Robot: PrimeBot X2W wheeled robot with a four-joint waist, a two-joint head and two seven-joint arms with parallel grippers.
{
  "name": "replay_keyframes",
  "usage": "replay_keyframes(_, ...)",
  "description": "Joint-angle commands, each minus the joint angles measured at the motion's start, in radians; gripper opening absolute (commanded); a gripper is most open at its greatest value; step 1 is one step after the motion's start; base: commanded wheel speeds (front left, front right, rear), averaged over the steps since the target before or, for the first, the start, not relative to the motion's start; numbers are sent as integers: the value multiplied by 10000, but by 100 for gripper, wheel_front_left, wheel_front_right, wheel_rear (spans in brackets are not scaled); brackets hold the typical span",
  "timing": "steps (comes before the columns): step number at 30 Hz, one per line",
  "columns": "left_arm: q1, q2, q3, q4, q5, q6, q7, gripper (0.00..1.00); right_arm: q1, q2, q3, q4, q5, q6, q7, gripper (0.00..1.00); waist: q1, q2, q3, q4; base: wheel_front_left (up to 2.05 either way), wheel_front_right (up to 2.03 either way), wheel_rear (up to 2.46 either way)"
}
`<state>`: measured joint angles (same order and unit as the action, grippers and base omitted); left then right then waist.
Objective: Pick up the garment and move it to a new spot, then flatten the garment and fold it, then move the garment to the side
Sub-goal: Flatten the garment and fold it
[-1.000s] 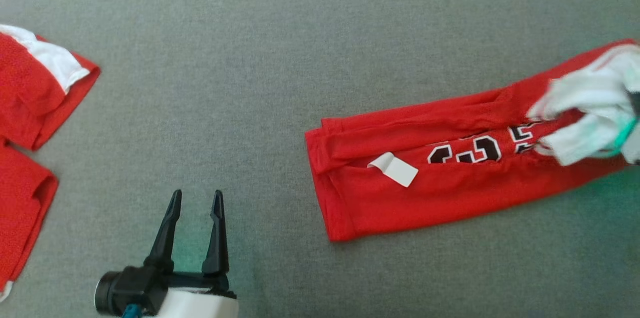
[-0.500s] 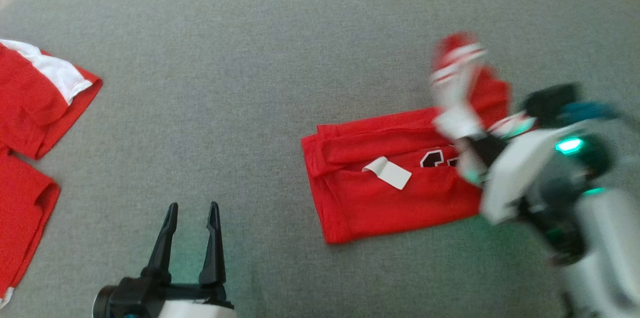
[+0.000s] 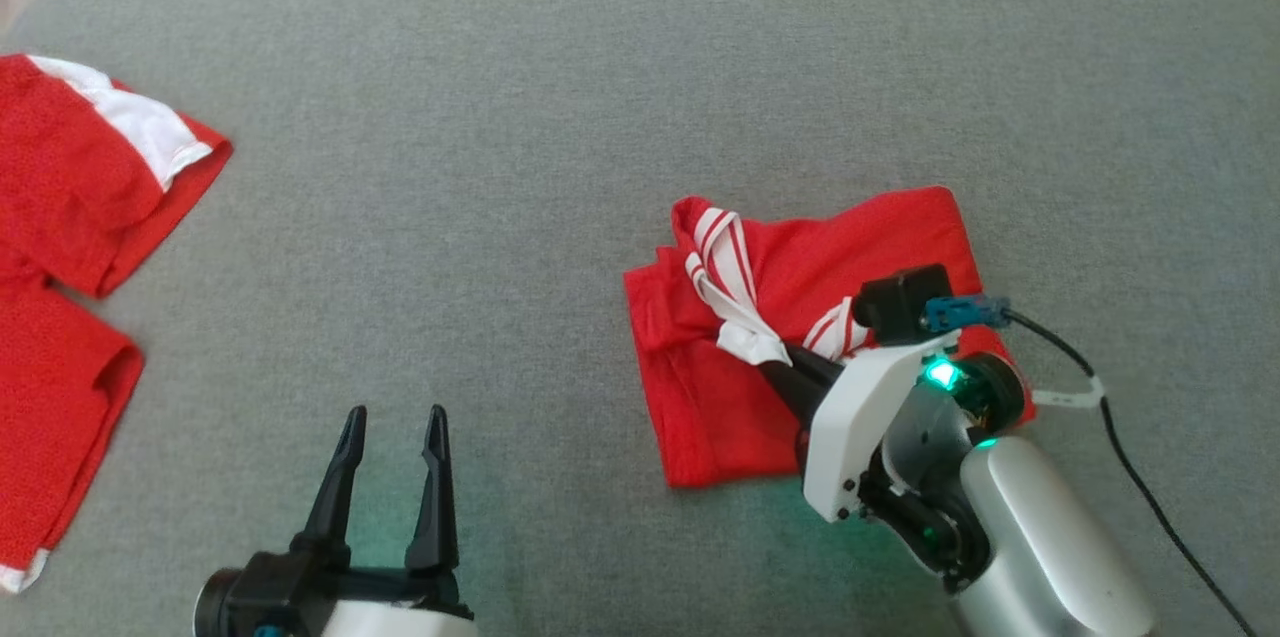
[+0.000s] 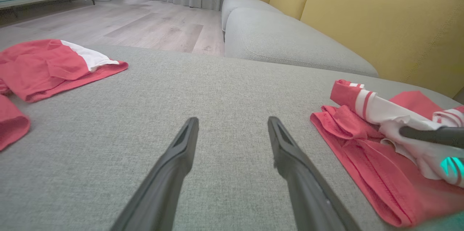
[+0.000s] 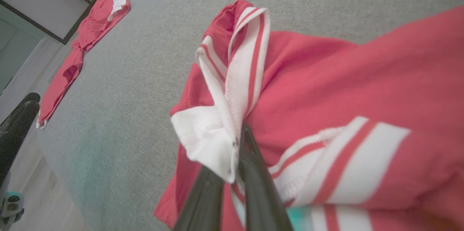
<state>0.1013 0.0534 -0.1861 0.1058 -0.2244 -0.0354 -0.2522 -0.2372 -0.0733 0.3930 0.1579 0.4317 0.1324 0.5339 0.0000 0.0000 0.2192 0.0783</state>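
**Jersey Pinched by Its Striped Trim on the Cushion**

The red jersey [image 3: 850, 247] was seen lying right of centre on the grey cushion [image 3: 500, 117], doubled over on itself. Its white striped trim [image 5: 250, 53] was nipped between the nearly closed fingers of the right gripper [image 3: 775, 359]. The left gripper [image 3: 395, 414] was held wide apart, with nothing in it, over bare cushion. The fabric was judged light, limp and slippery, likely to sag and bunch. The firmer banded trim was judged the better hold. The pinch itself was made plain from the right wrist, while the yellow backrest [image 4: 380, 24] was shown from the left wrist.
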Motion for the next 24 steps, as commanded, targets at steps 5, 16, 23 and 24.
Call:
replay_keyframes(5,-248,-31,294,-176,75,-3,-95,100,-606,226,643,70,741,-17,-673,0,0,0,-114,74,0,0,0)
replay_keyframes(16,-235,-32,145,-73,134,27,-95,100,-1018,229,1584,708,2069,-17,-1525,100,0,0,-204,45,0,0,0)
replay_keyframes(23,-147,-32,276,-52,193,23,-95,100,-1091,230,1681,414,3039,-17,-2629,100,0,0,-301,-64,0,0,0)
replay_keyframes(24,-143,-32,296,-57,196,20,-95,100,-1081,230,1622,317,3052,-17,-2804,100,0,0,-321,-80,0,0,0)
